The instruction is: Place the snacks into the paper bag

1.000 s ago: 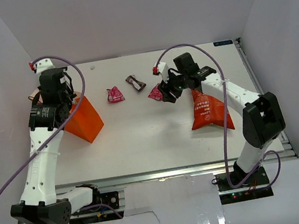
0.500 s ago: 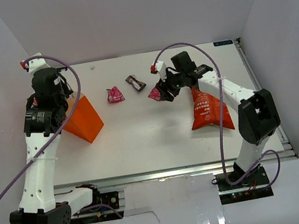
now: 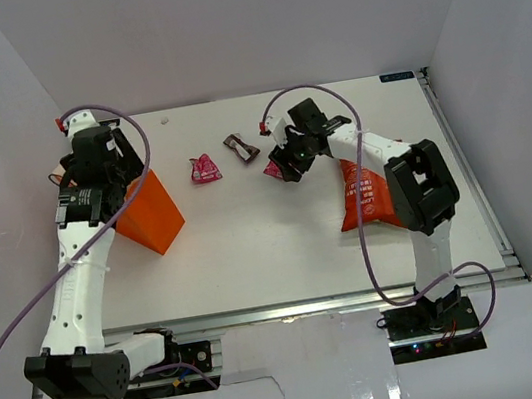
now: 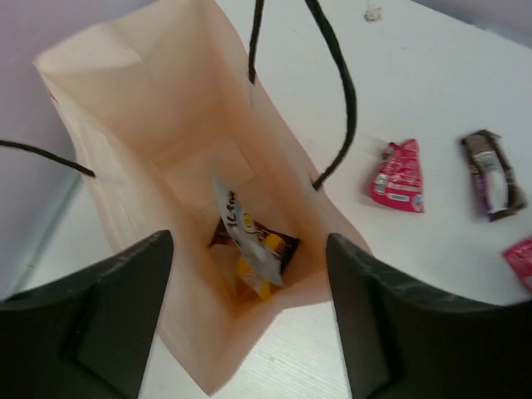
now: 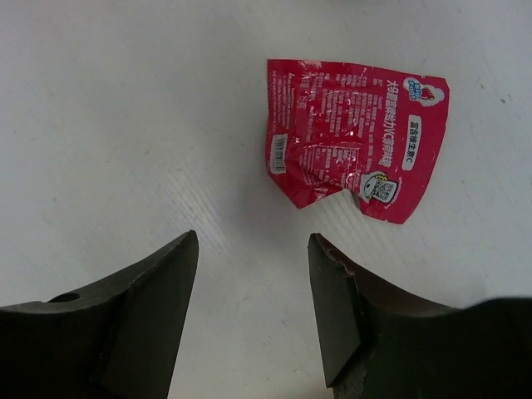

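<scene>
Through the left wrist camera I am looking straight down into the bright orange paper bag (image 4: 141, 108) with its peach inner walls. A silvery-grey wrapped sweet (image 4: 241, 233) and a yellow candy pack (image 4: 253, 287) are lying at the bottom, which the overhead view is hiding. The left tool (image 4: 248, 249) is hanging over the mouth, fingers wide apart and empty. That arm is reaching along the 9 o'clock edge of the white bench (image 3: 254, 252), wrist tipped down.

The right wrist camera is showing a flat pink wrapped sweet (image 5: 357, 141) printed with white Chinese characters I cannot read. It is lying at 1 o'clock of the right tool (image 5: 252, 241), whose fingers are spread, gripping nothing. Only overhead am I seeing the large red-orange crisp bag (image 3: 367, 199) at 3 o'clock under the right forearm, its white lettering too small to read.
</scene>
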